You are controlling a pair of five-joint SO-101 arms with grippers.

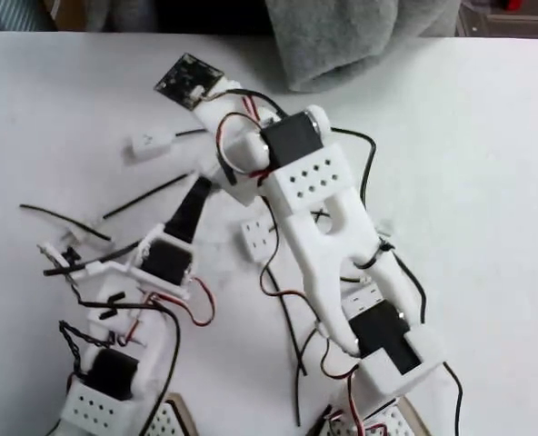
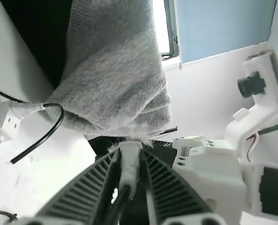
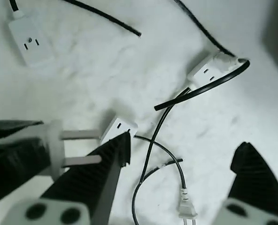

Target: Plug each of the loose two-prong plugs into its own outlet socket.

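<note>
My left gripper [image 2: 129, 151] is shut on a white two-prong plug [image 2: 129, 159], its cord trailing back between the black fingers. The right wrist view shows that plug's two prongs [image 3: 80, 147] jutting out bare, close to one finger [image 3: 108, 161] of my right gripper [image 3: 183, 145], which stands open above the table. A small white outlet socket [image 3: 121, 127] lies just beyond the prongs, with two more sockets [image 3: 31, 43] [image 3: 209, 70] farther off. Another loose plug [image 3: 186, 207] lies on its cord. From above, the left gripper [image 1: 196, 193] points under the right arm's wrist [image 1: 296, 150].
Black cords [image 1: 142, 195] cross the white table [image 1: 487, 163]. A grey knit cloth [image 1: 360, 41] hangs over the far edge. Sockets lie at far left [image 1: 151, 143] and at the middle [image 1: 258, 234]. The right half of the table is open.
</note>
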